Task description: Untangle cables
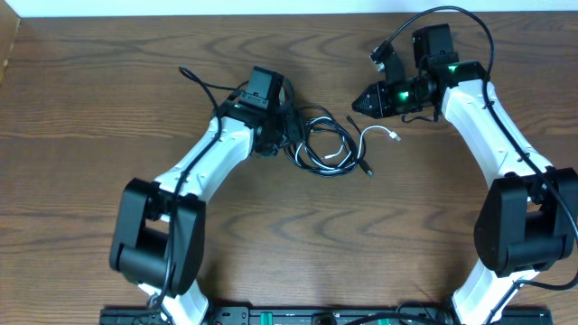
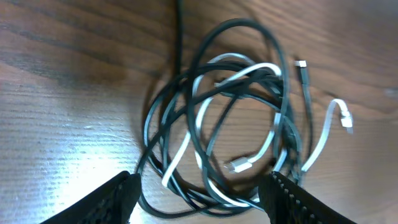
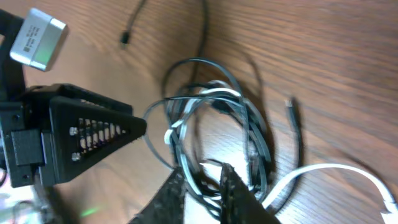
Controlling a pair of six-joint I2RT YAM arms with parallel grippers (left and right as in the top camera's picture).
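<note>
- The left gripper (image 2: 200,183) is standing partly open and holding nothing. Its fingers (image 2: 118,196) are flanking the near edge of the cables (image 1: 321,149), which are lying as one coiled heap on the table (image 1: 90,90) between the two arms. Closing here is likely to catch several strands at once, which would tighten the tangle instead of loosening it.
- The black cable (image 2: 249,26) and the white cable (image 2: 245,73) are crossing each other repeatedly inside the heap. Pulling on either one is likely to drag the whole heap across the wood unless the other cable is pinned.
- A silvery plug (image 2: 239,165) is lying inside the loops. If its cable is drawn out, the plug could snag on a black loop and jam.
- The white tail (image 1: 379,132) and a loose dark plug (image 2: 301,64) are trailing just right of the heap. These are the free ends, and a pull in the wrong direction could feed them back into the coil.
- The right gripper (image 3: 204,177) is hovering beside the right side of the heap with its jaws only narrowly apart. Strands are running toward the gap in the wrist view, but whether any is pinched cannot be told — a weak hold here could let a strand slip out mid-pull.
</note>
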